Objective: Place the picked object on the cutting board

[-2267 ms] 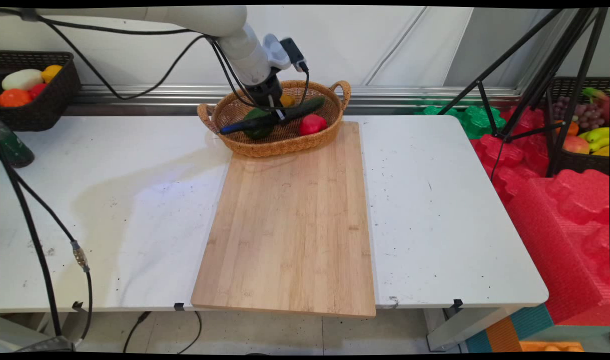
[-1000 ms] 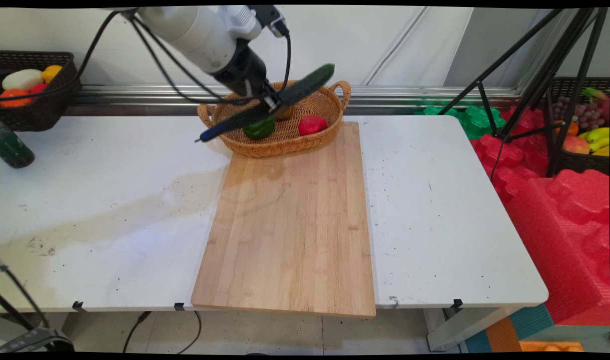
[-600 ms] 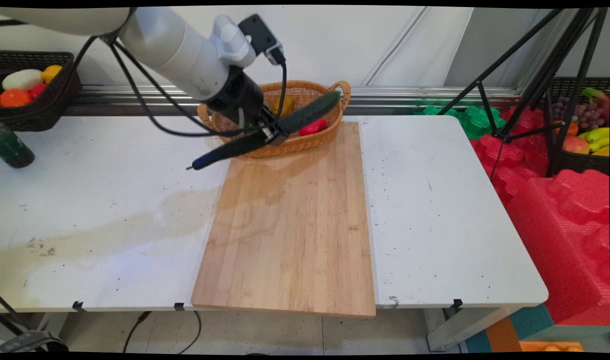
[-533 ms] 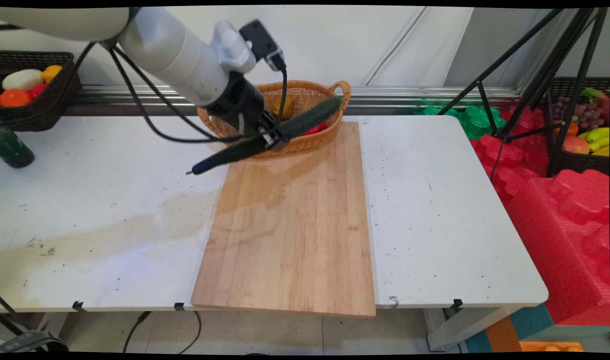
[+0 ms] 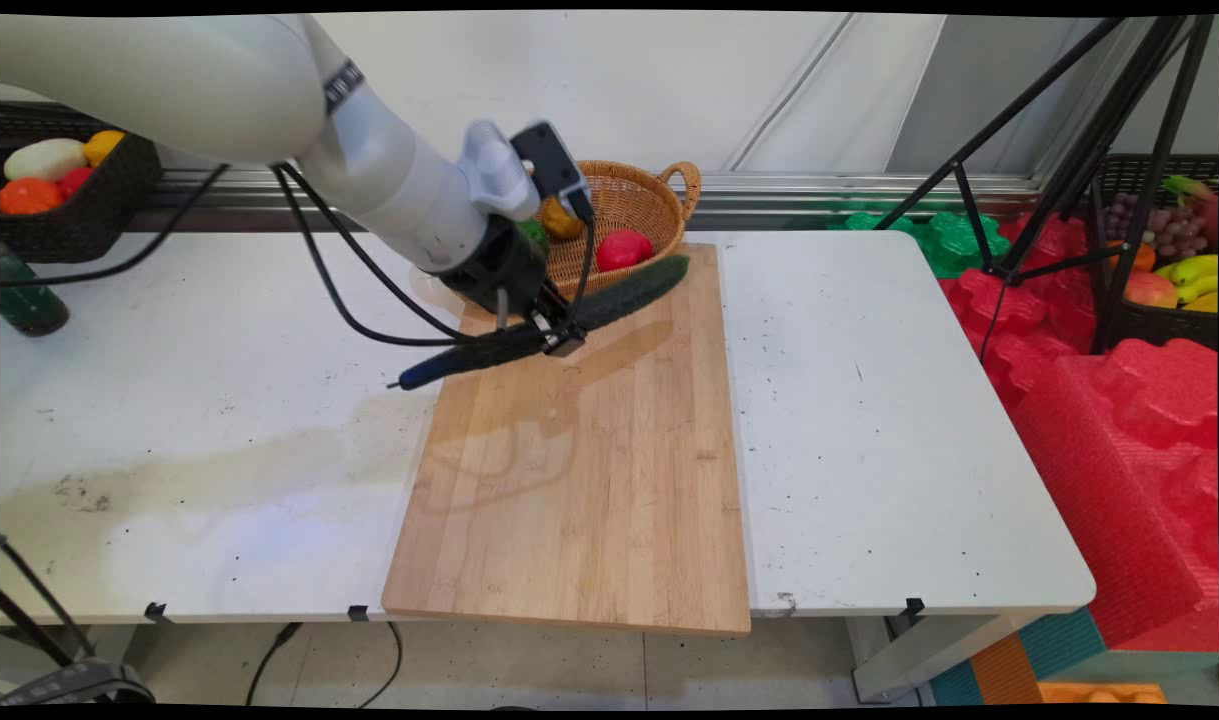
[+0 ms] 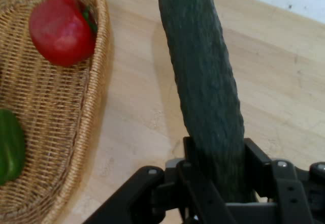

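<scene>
My gripper [image 5: 554,335] is shut on a long dark green cucumber [image 5: 629,292], held near its middle just above the far end of the wooden cutting board [image 5: 589,470]. The cucumber slants from lower left to upper right, its right tip close to the wicker basket [image 5: 659,215]. In the hand view the cucumber [image 6: 203,82] rises from between the fingers over the board [image 6: 284,97], with the basket [image 6: 96,107] to the left. In the basket lie a red pepper [image 5: 624,248], a green pepper [image 6: 10,145] and a yellow-orange fruit [image 5: 561,220].
A dark basket of fruit [image 5: 64,180] stands at the table's back left, with a dark green bottle [image 5: 24,295] in front of it. Right of the table are a black tripod [image 5: 1089,130], red foam pieces [image 5: 1119,400] and another fruit basket [image 5: 1169,260]. Black cables [image 5: 349,300] hang from the arm.
The gripper lifted the cucumber out of the basket, then carried it toward the near side and down, so it now hangs low over the board's far end.
</scene>
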Available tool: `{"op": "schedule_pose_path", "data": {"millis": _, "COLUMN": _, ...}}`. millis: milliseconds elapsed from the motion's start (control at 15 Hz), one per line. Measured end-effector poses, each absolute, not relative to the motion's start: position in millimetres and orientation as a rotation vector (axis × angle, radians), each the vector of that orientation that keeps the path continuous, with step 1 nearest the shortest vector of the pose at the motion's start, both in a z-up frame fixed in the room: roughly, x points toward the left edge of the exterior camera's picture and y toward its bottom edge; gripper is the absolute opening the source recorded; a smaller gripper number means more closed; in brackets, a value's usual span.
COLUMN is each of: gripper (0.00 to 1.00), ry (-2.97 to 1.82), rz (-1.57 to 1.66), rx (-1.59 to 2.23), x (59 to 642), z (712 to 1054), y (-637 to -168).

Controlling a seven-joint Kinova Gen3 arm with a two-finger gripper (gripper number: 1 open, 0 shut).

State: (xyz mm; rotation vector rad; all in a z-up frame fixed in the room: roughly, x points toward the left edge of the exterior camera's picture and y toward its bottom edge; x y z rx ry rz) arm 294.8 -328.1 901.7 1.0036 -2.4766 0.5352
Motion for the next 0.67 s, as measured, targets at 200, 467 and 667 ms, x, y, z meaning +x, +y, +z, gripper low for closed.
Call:
{"op": "schedule_pose_path", "data": {"millis": 200, "gripper": 0.0, "ry": -2.501, "rz": 0.512, "rx": 1.004, "x": 288, "z": 879, "y": -343}}
{"op": "schedule_pose_path", "data": {"millis": 467, "gripper": 0.0, "ry": -2.529, "rz": 0.481, "rx": 0.996, "x": 280, "z": 852, "y": -365}}
{"op": "schedule_pose_path", "data": {"millis": 667, "gripper": 0.0, "ry": -2.544, "rz": 0.465, "rx": 0.988, "x": 276, "z": 839, "y": -376}}
